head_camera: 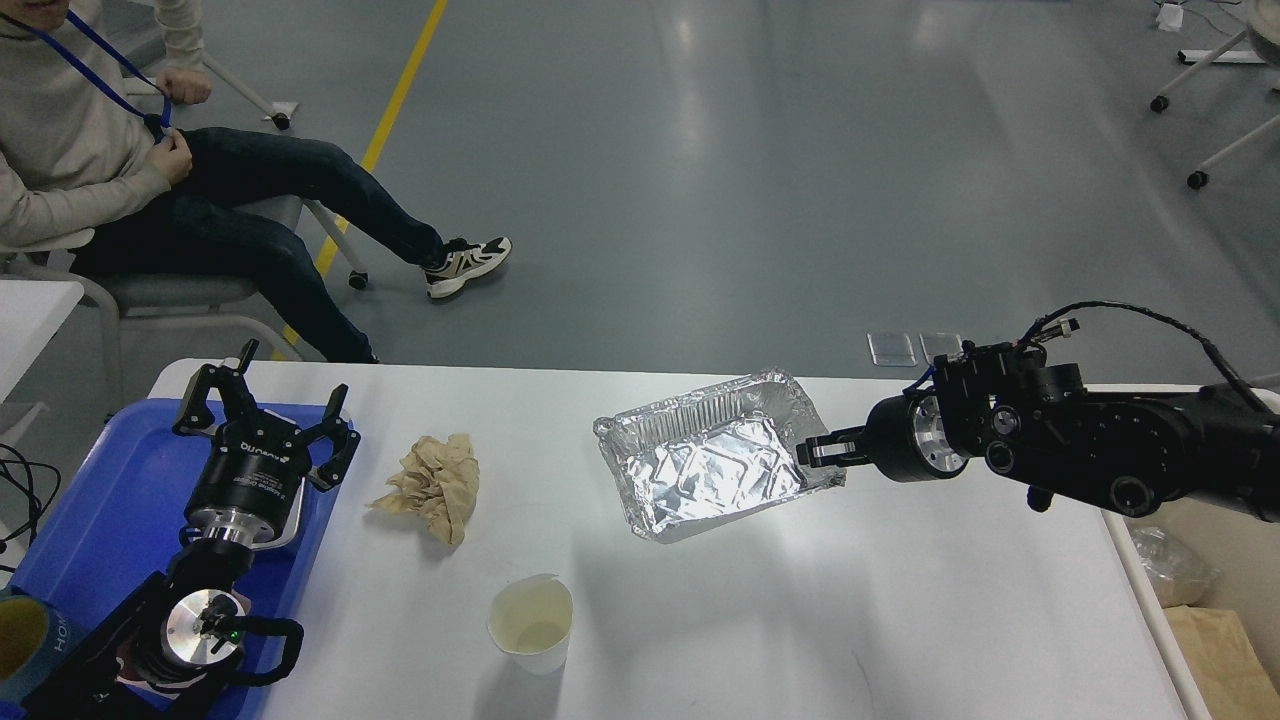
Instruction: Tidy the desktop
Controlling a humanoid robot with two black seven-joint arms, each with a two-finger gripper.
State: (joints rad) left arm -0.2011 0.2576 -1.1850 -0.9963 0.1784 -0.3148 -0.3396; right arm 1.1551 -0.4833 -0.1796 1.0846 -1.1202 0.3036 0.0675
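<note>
Grey polished flooring with a yellow line stretched behind the large white rectangular desktop [800, 620], which filled the lower part of my head view and lay beneath both of my arms. My right gripper [822, 450] reached in from the right above the desktop's far half, its two fingers pinched on the right rim of a crinkled silver foil tray [700, 470], which was tilted with its open side toward me. My left gripper [262, 400] hung over a blue plastic tray [110, 500] at the desktop's left edge, fingers spread wide and holding nothing. Between the two grippers, a crumpled tan paper napkin [432, 485] lay on the white surface, just right of the blue tray. Nearer to me stood a small white paper cup [531, 622], upright, well apart from the foil tray. A seated person in a light sweater and dark jeans [150, 190] occupied a chair beyond the desktop's left corner. A beige bin [1200, 610] showed past the right edge.
</note>
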